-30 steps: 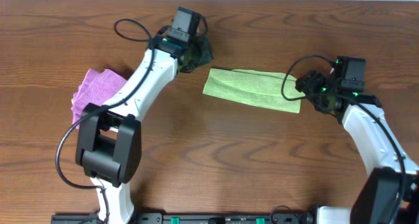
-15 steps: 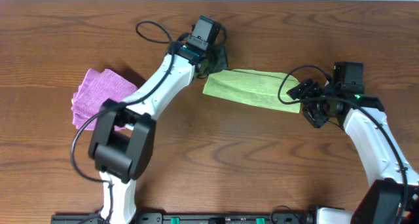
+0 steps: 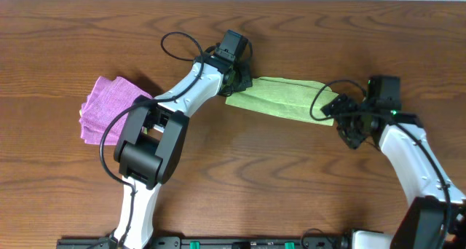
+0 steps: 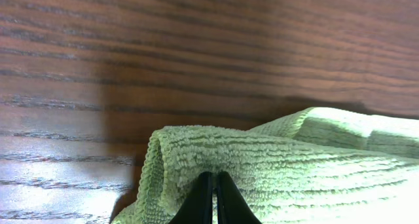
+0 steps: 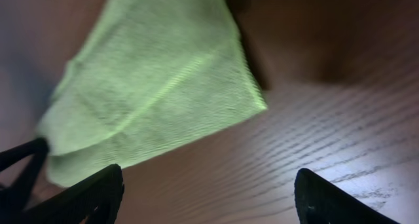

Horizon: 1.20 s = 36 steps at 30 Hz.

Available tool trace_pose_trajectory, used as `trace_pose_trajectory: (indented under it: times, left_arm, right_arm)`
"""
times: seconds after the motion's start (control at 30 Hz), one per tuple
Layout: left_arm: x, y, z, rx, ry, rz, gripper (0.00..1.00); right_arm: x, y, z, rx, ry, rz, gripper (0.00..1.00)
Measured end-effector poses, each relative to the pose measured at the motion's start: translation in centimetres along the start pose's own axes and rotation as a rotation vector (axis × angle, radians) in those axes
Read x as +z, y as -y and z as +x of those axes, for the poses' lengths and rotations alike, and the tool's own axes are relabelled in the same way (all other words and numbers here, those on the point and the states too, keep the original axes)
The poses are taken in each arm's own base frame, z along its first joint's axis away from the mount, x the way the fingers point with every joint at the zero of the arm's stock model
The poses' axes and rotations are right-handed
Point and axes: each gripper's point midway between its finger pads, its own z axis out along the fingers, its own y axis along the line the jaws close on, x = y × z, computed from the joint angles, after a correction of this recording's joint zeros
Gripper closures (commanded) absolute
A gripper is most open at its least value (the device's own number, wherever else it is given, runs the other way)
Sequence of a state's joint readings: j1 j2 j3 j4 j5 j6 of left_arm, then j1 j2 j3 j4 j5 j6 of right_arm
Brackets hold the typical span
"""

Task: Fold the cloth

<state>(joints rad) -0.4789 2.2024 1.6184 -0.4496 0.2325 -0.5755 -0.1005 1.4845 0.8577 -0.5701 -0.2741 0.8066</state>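
Cloth (image 3: 280,98) lies as a narrow strip on the table (image 3: 291,176), rear-ctr. L gripper (image 3: 237,80) is pinched shut on its left end; we judge this preps the next fold. R gripper (image 3: 348,121) stands wide open just beside the right end, holding nothing.

Dark wood-grain table (image 3: 255,176) under even light.
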Motion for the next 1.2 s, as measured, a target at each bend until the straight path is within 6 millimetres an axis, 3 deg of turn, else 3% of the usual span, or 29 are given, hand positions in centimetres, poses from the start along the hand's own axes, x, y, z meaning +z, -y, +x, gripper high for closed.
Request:
trace_pose_trajectory:
  times: [0.2,0.3,0.53,0.93,1.2]
  left_arm:
    - [1.1,-0.9,1.0,-0.011,-0.038,-0.027,0.94]
    - [1.1,-0.8,0.9,-0.01,-0.038,-0.027,0.94]
    - [1.0,-1.1,1.3,-0.013,-0.052,-0.039,0.94]
    - [0.7,-1.7,2.0,-0.021,-0.084,-0.075,0.94]
    - [0.4,-2.3,2.5,-0.04,-0.106,-0.109,0.94]
  right_arm:
    - [2.3,2.6,1.5,0.028,-0.006,0.015,0.18]
    - [3.1,2.8,1.3,0.032,0.025,-0.018,0.2]
    - [3.9,2.1,0.4,0.042,0.094,-0.098,0.25]
    - [5.9,-1.1,-2.2,0.038,0.132,-0.23,0.32]
    - [6.3,-1.0,-2.5,0.047,0.142,-0.228,0.44]
